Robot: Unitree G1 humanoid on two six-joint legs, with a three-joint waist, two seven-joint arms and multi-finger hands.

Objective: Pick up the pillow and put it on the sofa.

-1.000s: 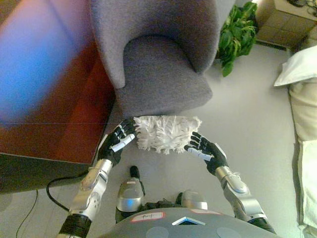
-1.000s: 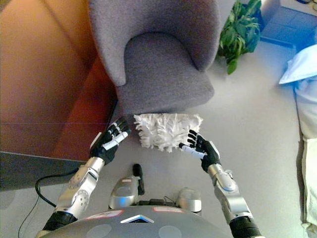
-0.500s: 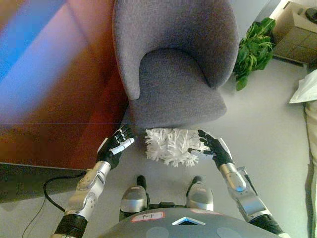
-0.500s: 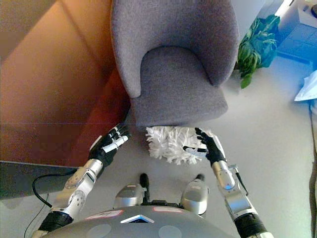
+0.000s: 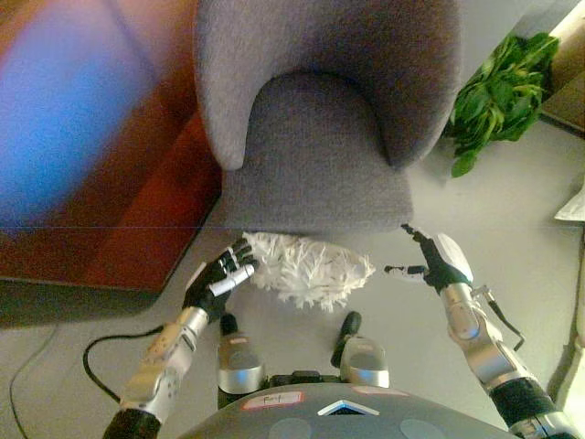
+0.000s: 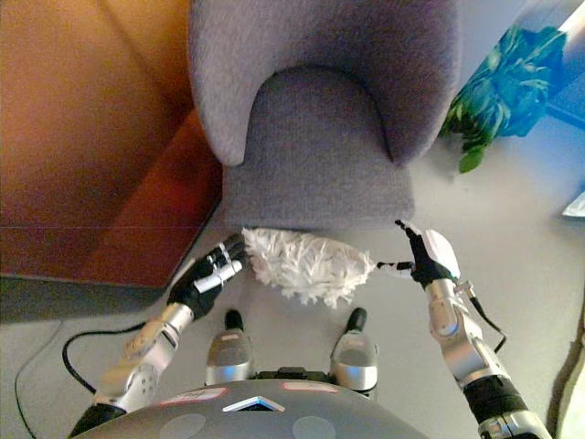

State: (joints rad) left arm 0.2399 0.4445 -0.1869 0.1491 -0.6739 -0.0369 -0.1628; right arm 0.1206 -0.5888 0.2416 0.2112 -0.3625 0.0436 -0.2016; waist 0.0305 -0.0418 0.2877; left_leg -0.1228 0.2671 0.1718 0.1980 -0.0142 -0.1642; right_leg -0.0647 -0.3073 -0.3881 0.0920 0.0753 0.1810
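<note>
A white shaggy pillow [image 5: 309,268] lies on the floor just in front of the grey armchair [image 5: 315,155]. My left hand [image 5: 220,277] is open, its straight fingers against the pillow's left end. Off the pillow's right end, my right hand [image 5: 433,262] is open with fingers spread; a small gap separates it from the pillow in the left eye view. In the right eye view the pillow [image 6: 306,266] sits between the left hand [image 6: 209,274] and the right hand [image 6: 424,258].
A reddish-brown wooden panel [image 5: 101,219] stands at the left, close to the armchair. A green potted plant [image 5: 503,91] is at the back right. Pale grey floor [image 5: 512,201] lies to the right of the chair.
The camera has shifted. My right hand has come off the pillow's right end and moved out to the right. My left hand has moved in against the pillow's left end.
</note>
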